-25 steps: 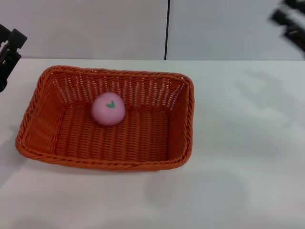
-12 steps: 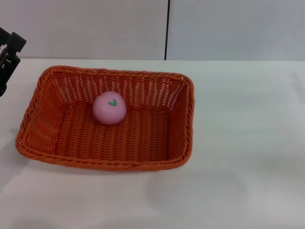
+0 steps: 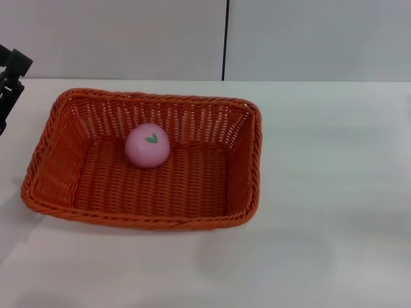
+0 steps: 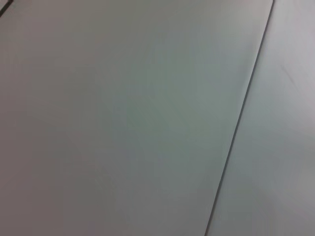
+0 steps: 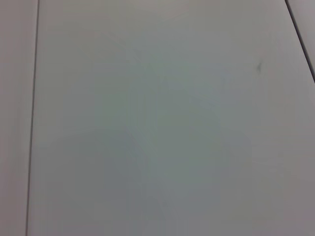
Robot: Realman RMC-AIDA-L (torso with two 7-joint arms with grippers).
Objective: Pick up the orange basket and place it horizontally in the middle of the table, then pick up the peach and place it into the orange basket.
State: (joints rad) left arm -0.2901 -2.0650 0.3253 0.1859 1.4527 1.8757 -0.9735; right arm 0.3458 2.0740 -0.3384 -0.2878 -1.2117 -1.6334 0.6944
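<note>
The orange basket lies lengthwise across the left-middle of the white table in the head view. Inside it, toward the back left of its floor, rests the pink peach with its green leaf mark facing up. Nothing touches either one. My left gripper shows only as a dark piece at the far left edge, raised and apart from the basket's left end. My right gripper is out of view. Both wrist views show only grey wall panels with thin seams.
A pale wall with a dark vertical seam runs behind the table's far edge.
The right arm, blurred at the top right a second ago, has left the view. The left gripper has drawn slightly farther left. The peach turned a little and settled.
</note>
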